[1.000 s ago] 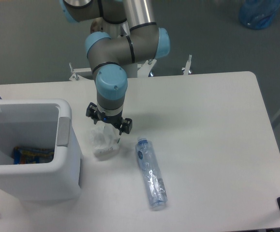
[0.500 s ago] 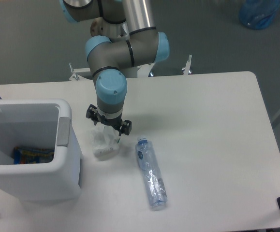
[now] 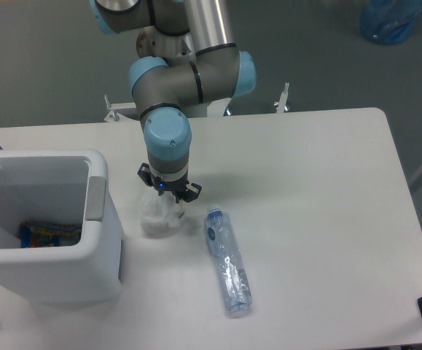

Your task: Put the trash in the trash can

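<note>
The grey and light-blue robot arm reaches down from the far edge of the white tabletop (image 3: pixel 320 182), and its two-finger gripper (image 3: pixel 167 195) sits directly on top of the small crumpled whitish-clear plastic wrapper (image 3: pixel 157 217). The fingers look drawn close together at the wrapper's upper part, but the wrist hides the tips, so I cannot tell whether they have hold of it. The wrapper lies on the tabletop in the left half, just beside the right wall of the large white rectangular plastic bin (image 3: pixel 87 270), which stands at the left edge and has a grey panel (image 3: pixel 95 198) on its right rim. Something colourful (image 3: pixel 47 233) lies at the bottom of the bin. The long crushed clear bluish plastic bottle (image 3: pixel 227 261) lies flat towards the near edge, near the wrapper on its right but apart from it, cap end pointing away from the near edge.
</note>
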`<move>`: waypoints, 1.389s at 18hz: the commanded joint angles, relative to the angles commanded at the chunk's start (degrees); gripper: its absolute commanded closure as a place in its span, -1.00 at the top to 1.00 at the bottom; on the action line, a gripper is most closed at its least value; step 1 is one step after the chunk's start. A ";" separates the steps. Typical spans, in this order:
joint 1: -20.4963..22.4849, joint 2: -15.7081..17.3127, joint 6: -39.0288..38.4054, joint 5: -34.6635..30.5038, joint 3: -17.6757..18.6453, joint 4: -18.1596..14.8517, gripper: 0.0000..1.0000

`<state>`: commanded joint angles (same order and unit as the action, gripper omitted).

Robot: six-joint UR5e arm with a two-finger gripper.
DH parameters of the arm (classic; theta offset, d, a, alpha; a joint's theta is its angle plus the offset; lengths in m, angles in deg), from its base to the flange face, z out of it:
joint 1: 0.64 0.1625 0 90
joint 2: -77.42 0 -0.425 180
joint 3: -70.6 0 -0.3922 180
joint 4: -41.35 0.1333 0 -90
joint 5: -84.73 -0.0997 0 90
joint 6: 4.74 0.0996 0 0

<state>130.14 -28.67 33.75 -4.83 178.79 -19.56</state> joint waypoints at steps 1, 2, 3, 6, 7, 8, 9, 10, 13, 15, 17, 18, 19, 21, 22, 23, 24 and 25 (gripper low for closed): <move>0.17 0.09 0.00 0.00 -0.17 -0.09 -0.99; 0.44 0.09 0.00 0.00 -0.26 -0.17 -1.00; 0.70 0.17 0.08 0.00 -0.35 -0.09 -1.00; 1.84 1.14 0.70 0.00 -0.88 -0.18 -1.00; 2.54 2.01 0.96 0.09 -0.88 -0.26 -1.00; 3.33 2.54 0.96 0.17 -0.97 -0.35 -1.00; 3.69 3.16 0.96 0.17 -0.97 -0.35 -1.00; 3.87 3.69 0.96 0.26 -1.05 -0.18 -1.00; 5.27 5.27 0.96 0.79 -2.37 0.26 -1.00; 5.97 5.71 0.96 0.96 -4.21 0.35 -1.00; 6.85 5.89 0.70 2.01 -6.84 0.35 -1.00; 7.55 5.98 0.53 3.06 -8.16 0.35 -1.00; 7.82 6.06 0.52 3.68 -9.39 0.44 -1.00; 8.96 6.06 0.26 4.04 -12.82 0.44 -1.00; 9.49 6.06 0.09 4.56 -14.05 0.44 -1.00; 10.02 6.06 -0.26 5.61 -15.19 0.44 -1.00; 10.89 6.15 -0.79 7.02 -16.25 0.44 -1.00; 11.86 6.59 -1.40 8.68 -17.13 0.44 -1.00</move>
<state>142.00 -22.08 32.35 3.85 161.66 -19.12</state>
